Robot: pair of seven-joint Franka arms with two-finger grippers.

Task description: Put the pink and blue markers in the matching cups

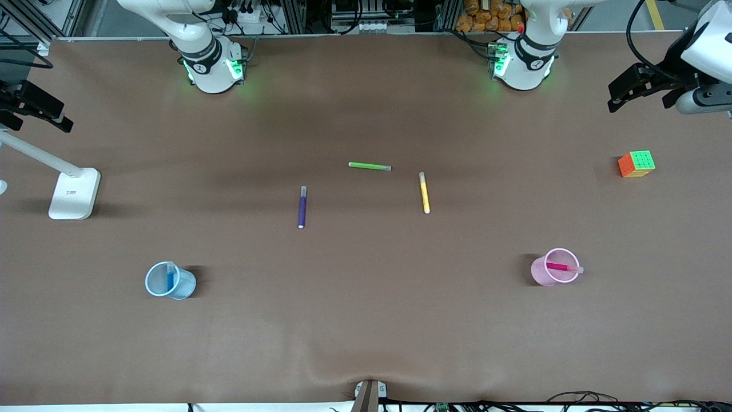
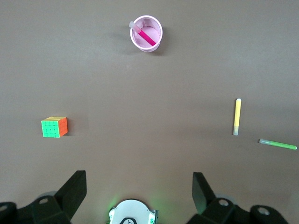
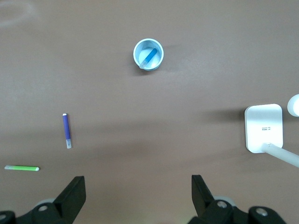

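Brown cloth covered the table (image 1: 366, 320). Taking the purple pen (image 1: 302, 207) near its middle as landmark: the pale blue cup (image 1: 170, 280) stood nearer to the front camera than it, toward the right arm's end, with the blue marker (image 1: 170, 276) inside. The pale pink cup (image 1: 555, 266) stood nearer the camera too, toward the left arm's end, holding the pink marker (image 1: 563, 267), whose clear cap jutted over the rim. Farther from the camera than the purple pen lay a green pen (image 1: 369, 166) and a yellow pen (image 1: 424, 193). Both arms waited, raised: the left gripper (image 2: 139, 193) and the right gripper (image 3: 138, 196) each gaped wide, holding nothing.
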